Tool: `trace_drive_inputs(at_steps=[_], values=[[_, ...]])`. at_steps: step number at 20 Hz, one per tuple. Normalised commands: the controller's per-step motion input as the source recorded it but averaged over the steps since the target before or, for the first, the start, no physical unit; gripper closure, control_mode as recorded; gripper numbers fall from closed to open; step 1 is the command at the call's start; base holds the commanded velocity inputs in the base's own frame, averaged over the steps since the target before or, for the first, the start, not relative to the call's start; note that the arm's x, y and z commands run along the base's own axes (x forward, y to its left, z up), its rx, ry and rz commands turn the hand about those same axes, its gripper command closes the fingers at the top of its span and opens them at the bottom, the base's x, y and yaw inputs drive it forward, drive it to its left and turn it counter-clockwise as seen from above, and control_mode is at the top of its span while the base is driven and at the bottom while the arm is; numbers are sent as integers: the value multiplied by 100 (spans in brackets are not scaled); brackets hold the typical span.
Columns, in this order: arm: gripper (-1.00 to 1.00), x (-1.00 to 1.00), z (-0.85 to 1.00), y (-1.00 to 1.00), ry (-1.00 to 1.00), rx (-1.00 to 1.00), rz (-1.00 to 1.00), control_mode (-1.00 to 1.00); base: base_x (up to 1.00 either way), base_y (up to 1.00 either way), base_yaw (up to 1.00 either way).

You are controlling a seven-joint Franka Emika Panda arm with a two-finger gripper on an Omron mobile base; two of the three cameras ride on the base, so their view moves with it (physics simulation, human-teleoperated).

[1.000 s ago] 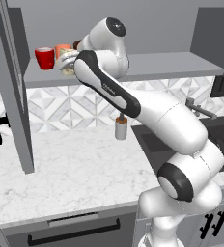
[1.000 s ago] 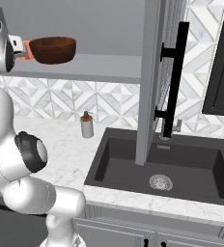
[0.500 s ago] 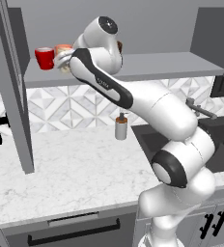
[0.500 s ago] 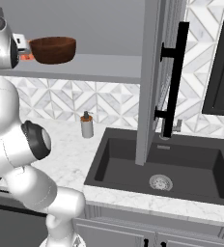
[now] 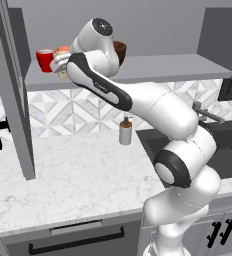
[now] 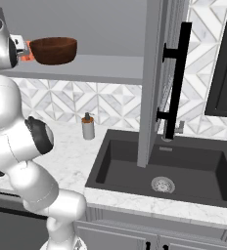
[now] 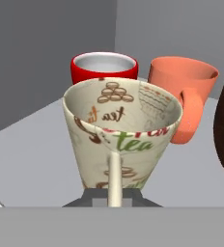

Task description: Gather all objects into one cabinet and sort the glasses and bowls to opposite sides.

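The gripper [image 7: 115,200] is up at the cabinet shelf [image 5: 153,67], its fingers closed on the thin handle of the beige patterned cup [image 7: 122,137]; the cup stands upright directly in front of the hand; whether its base is already resting on the shelf cannot be told from the hand view.

Location of task items: the red cup [image 7: 104,67] stands behind the beige one, nearest the cabinet's grey side wall; the orange cup [image 7: 182,96] stands just beside the red cup, handle turned toward the camera; the brown wooden bowl [image 6: 53,50] sits on the same shelf on the other side of the cups, near them, its dark flank intruding at the edge of the hand view. All four items are thus at one shelf, cups grouped to one side, bowl to the other.

Risks, as judged: if the fingers part while the cup is not seated flat, it could tip or roll off the shelf's front edge; pushing it further in would knock the red or orange cup, which stand close behind; a careless withdrawal could catch the handle and drag the cup back out; a sideways swing of the wrist could strike the bowl.

Containers: the red cup shows a white, empty interior; the beige cup is empty, printed inside; the orange cup's bottom is not visible; the bowl's contents cannot be told. The soap dispenser [image 5: 125,131] stands on the marble surface [image 5: 68,180] below, beside the sink [image 6: 162,166], clear of the work.
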Motion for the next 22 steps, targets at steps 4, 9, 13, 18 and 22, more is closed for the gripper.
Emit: trace_drive_inputs(at_steps=[4, 9, 13, 18, 22], values=[[100, 16, -7, 4, 0, 0, 0, -100, 0, 0, 0], [100, 5, -16, 0, 0, 0, 0, -100, 0, 0, 0], [100, 1, -20, 0, 0, 0, 0, -100, 0, 0, 0], [100, 0, -23, 0, -4, 2, 0, -100, 0, 0, 0], [100, 1, -15, 0, -9, 3, 0, -100, 0, 0, 0]])
